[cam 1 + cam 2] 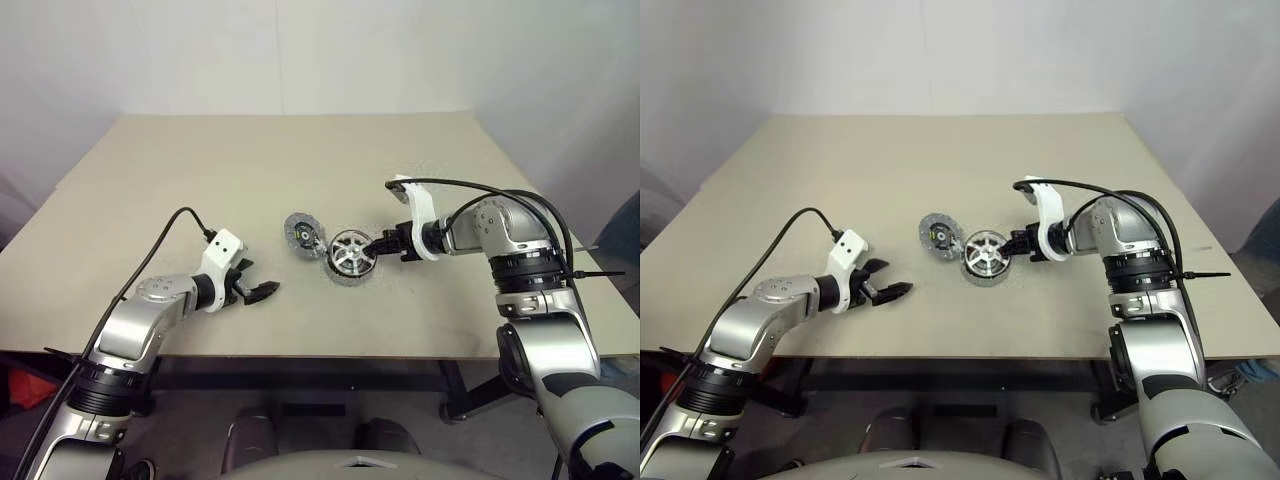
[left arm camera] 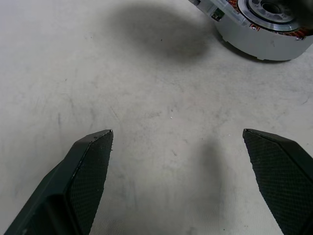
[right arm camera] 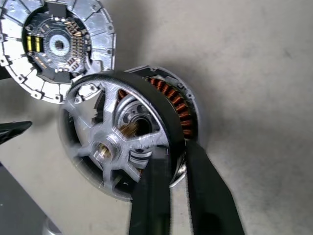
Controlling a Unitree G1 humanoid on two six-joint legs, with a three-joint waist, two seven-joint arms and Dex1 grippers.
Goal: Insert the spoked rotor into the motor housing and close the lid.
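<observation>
The spoked rotor [image 3: 112, 147], a silver wheel with a dark rim, sits tilted on top of the motor housing [image 3: 178, 105], whose copper windings show behind it. My right gripper [image 1: 378, 243] comes in from the right, and its two black fingers [image 3: 151, 196] pinch the rotor's rim on the side nearest it. The lid [image 1: 303, 233], a flat disc with pale rim segments and a dark centre, lies on the table just left of the rotor, touching or nearly touching it. My left gripper [image 1: 262, 292] hovers low over bare table to the lid's left, wide open and empty.
All the parts sit near the middle of a beige table [image 1: 200, 180]. Its front edge runs close under both arms. A black cable loops over each forearm.
</observation>
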